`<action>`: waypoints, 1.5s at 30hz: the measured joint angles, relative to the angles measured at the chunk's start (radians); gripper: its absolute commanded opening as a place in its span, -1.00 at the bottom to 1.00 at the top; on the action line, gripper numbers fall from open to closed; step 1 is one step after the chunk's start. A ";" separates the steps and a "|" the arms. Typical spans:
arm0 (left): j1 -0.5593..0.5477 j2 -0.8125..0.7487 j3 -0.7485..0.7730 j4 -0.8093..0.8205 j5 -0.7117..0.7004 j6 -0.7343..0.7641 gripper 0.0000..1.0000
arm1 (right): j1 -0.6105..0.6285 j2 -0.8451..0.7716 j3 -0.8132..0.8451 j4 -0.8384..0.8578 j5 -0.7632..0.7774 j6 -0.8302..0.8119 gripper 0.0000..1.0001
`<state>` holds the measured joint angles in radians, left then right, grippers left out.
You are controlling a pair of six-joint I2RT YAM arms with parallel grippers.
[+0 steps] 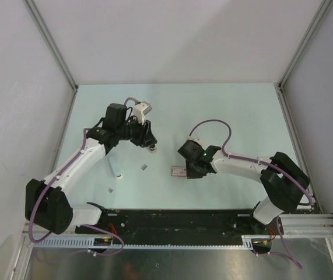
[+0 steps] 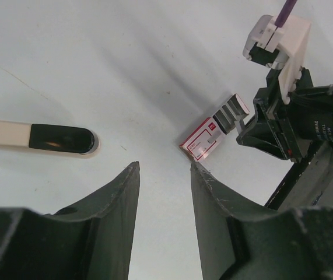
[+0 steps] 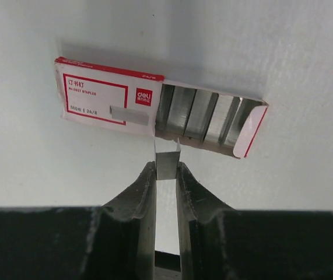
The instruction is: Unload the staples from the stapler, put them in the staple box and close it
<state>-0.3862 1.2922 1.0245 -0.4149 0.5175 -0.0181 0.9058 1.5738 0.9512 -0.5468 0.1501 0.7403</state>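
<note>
Right gripper (image 3: 166, 172): fingers pinched shut on the staples (image 3: 167, 156), a short silvery strip standing upright between the tips. Just beyond the tips lay a red-and-white box (image 3: 99, 96), flat on the table (image 1: 242, 116), end flap open, grey rows (image 3: 198, 114) showing inside. A second grey strip (image 3: 128, 114) rested on the box's printed face.

Left gripper (image 2: 164, 169): fingers apart, nothing between them, above the table. The stapler (image 2: 49, 137), cream body with a black end, lay flat ahead of this gripper and off to its left in the wrist view, clear of both fingers. The box sat ahead, slightly right. One small grey bit (image 1: 144, 167) lay between the two grippers.
</note>
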 measured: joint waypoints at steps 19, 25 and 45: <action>0.000 0.000 0.000 0.000 0.001 0.003 -0.10 | -0.007 0.071 0.026 0.005 0.003 0.000 -0.72; 0.000 0.000 0.000 0.000 0.005 0.002 -0.10 | -0.012 0.079 0.026 0.005 0.010 0.000 -0.57; -0.001 0.000 0.000 -0.001 0.018 0.001 -0.09 | -0.019 0.103 0.054 -0.005 0.023 -0.013 -0.24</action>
<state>-0.3870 1.2922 1.0245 -0.4160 0.5350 -0.0170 0.8864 1.6768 1.0054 -0.5518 0.1734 0.7277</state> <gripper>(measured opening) 0.452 0.385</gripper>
